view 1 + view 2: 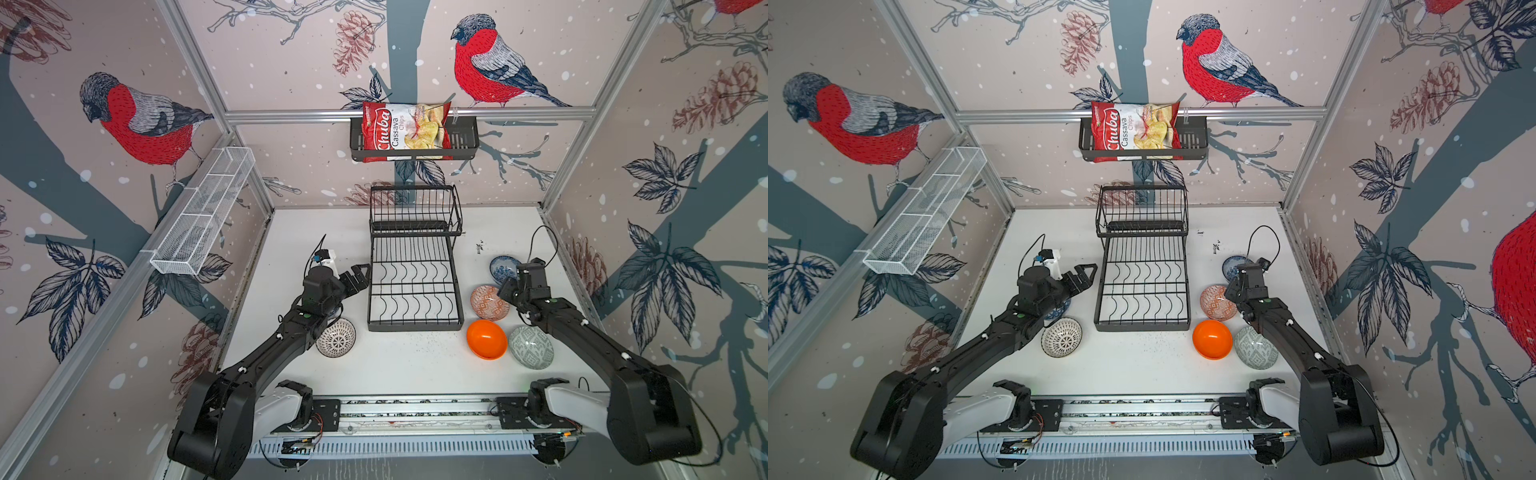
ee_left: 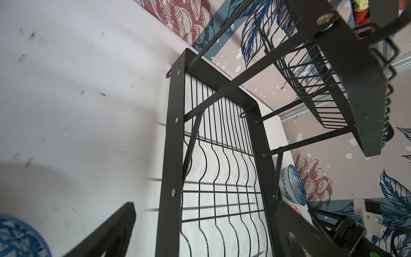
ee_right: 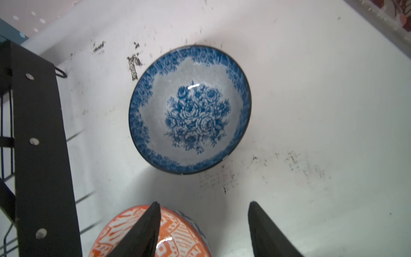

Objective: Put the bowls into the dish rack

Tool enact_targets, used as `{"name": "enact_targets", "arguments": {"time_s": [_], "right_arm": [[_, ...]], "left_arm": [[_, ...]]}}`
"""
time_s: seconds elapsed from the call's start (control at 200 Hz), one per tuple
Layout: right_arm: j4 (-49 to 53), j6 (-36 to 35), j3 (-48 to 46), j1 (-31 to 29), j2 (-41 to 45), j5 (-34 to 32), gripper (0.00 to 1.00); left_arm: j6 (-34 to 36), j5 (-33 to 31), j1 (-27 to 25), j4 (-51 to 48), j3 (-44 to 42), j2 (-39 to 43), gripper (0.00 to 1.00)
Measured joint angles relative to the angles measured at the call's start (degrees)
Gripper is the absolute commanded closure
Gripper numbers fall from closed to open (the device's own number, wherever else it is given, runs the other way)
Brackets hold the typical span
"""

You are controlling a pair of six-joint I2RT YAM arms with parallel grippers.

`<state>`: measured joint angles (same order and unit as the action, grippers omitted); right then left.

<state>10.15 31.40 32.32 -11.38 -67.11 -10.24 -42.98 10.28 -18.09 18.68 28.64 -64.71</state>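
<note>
The black wire dish rack stands mid-table with no bowl in it. To its right lie the blue-white floral bowl, the orange-white patterned bowl, the plain orange bowl and the grey-green bowl. The black-white radial bowl lies at the rack's front left. A dark blue bowl peeks out under the left arm. My left gripper is wide open beside the rack's left edge. My right gripper is open and holds nothing; one finger shows in front of the orange-white bowl.
A black basket holding a chips bag hangs on the back wall. A long white mesh basket is fixed to the left wall. The rack's raised upper shelf sits at its far end. Walls close in both sides.
</note>
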Motion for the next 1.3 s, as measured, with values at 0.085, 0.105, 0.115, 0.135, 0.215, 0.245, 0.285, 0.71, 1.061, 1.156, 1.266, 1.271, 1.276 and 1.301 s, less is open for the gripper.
{"name": "enact_targets", "arguments": {"time_s": [0.085,0.105,0.115,0.135,0.215,0.245,0.285,0.71,1.061,1.156,1.266,1.271,1.276,1.301], "right_arm": [[0.24,0.0,-0.42,-0.92,-1.18,0.98,0.42],[0.24,0.0,-0.42,-0.96,-1.68,1.31,0.43],[0.22,0.0,-0.42,-0.96,-1.95,1.49,0.44],[0.2,0.0,-0.42,-0.96,-2.49,1.68,0.45],[0.15,0.0,-0.68,-1.01,-3.91,2.21,0.54],[0.13,0.02,-0.9,-1.03,-4.15,2.51,0.57],[-0.13,0.04,-1.14,-1.05,-4.74,2.69,0.61],[-2.99,1.95,-2.49,10.69,-7.41,5.46,0.76],[-3.06,2.03,-0.37,13.66,-7.15,3.43,0.67],[-2.36,2.01,0.52,13.64,-5.92,3.15,0.57],[-1.55,1.97,1.6,12.52,-2.84,2.95,0.39],[-1.55,1.97,1.64,12.48,-2.73,2.95,0.38],[-1.53,1.97,1.75,12.37,-2.49,2.95,0.37],[-1.51,1.99,2.01,11.87,-1.7,2.93,0.33]], "left_arm": [[0.02,0.0,0.0,-0.04,0.31,0.22,0.02],[0.02,0.02,0.0,-0.04,0.35,0.24,0.01],[0.02,0.0,0.0,-0.04,0.39,0.24,0.02],[0.02,0.02,0.0,-0.04,0.42,0.24,0.02],[0.04,0.07,0.0,-0.07,0.55,0.24,0.02],[0.04,0.09,-0.02,-0.07,0.59,0.24,0.02],[0.07,0.09,-0.02,-0.07,0.63,0.17,0.02],[0.07,0.66,-0.02,-0.04,0.96,-0.57,0.02],[0.07,0.68,-0.02,-0.07,1.27,-0.55,0.02],[0.09,0.57,-0.02,-1.44,2.23,-0.87,0.02],[0.55,-0.35,-0.04,-4.85,4.17,-0.94,0.01],[0.57,-0.42,-0.04,-4.92,4.22,-0.94,0.02],[0.63,-0.55,-0.04,-5.11,4.33,-0.92,0.02],[0.94,-1.38,-0.04,-6.05,4.74,-0.87,0.01]]}}
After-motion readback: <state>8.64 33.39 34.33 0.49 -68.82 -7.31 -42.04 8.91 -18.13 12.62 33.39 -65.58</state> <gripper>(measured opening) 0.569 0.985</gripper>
